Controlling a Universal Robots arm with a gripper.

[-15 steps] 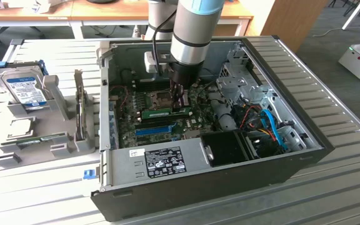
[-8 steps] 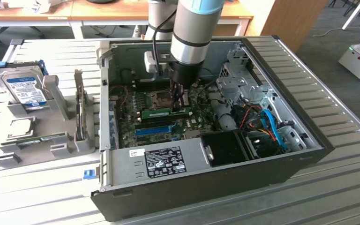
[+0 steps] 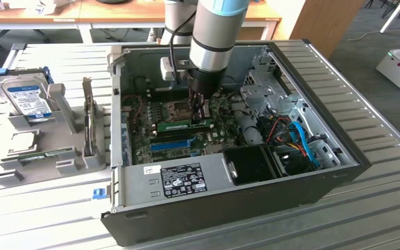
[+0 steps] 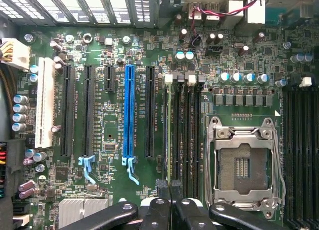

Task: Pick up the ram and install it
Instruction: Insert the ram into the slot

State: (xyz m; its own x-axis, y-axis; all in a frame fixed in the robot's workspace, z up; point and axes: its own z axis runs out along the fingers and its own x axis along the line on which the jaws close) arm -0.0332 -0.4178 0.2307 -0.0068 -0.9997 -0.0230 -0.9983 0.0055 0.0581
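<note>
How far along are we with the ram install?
Done: the ram is inside the case, standing along a memory slot beside the CPU socket. In hand: the fingers of the gripper look shut on its top edge. Left: I cannot tell whether it is pushed home, and it is not yet released.

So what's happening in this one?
A robot arm reaches into the open computer case. Its fingers are shut on the ram, a thin green stick held on edge at the memory slots beside the empty CPU socket. Whether it is fully seated cannot be told. A hard drive sits in the rack outside the case.
</note>
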